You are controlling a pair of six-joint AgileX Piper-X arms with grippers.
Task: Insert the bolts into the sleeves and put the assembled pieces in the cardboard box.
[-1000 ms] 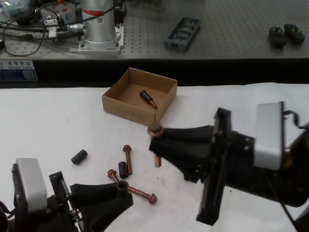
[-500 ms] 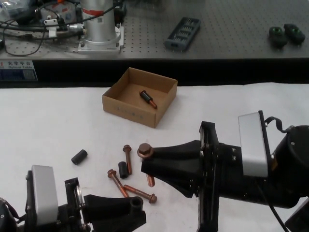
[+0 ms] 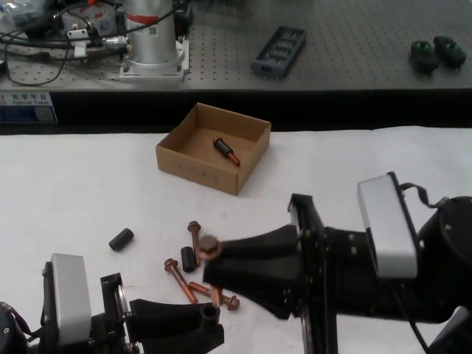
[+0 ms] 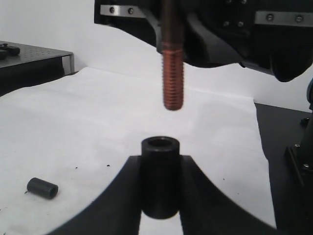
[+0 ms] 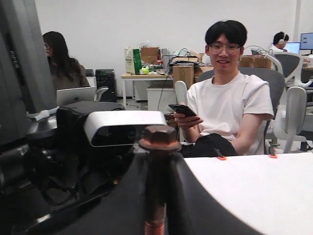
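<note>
left fingers (image 4: 117,198) clamp sleeve (image 4: 160,178) upright | right fingers (image 5: 128,196) clamp bolt (image 4: 172,78) | left wrist view: tip above bore, apart

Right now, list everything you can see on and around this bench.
cardboard box: one, brown, on the white cover
assembled piece: one, black and copper, inside the box
loose bolts: three, copper, on the cover near the arms
loose sleeves: two, black, on the cover beside them
held sleeve: one, black, upright
held bolt: one, copper, hanging above the held sleeve
dark tray: one, back table
silver cylinder: one, back table
left claw: one, black, shut on the held sleeve
right claw: one, black, shut on the held bolt
</note>
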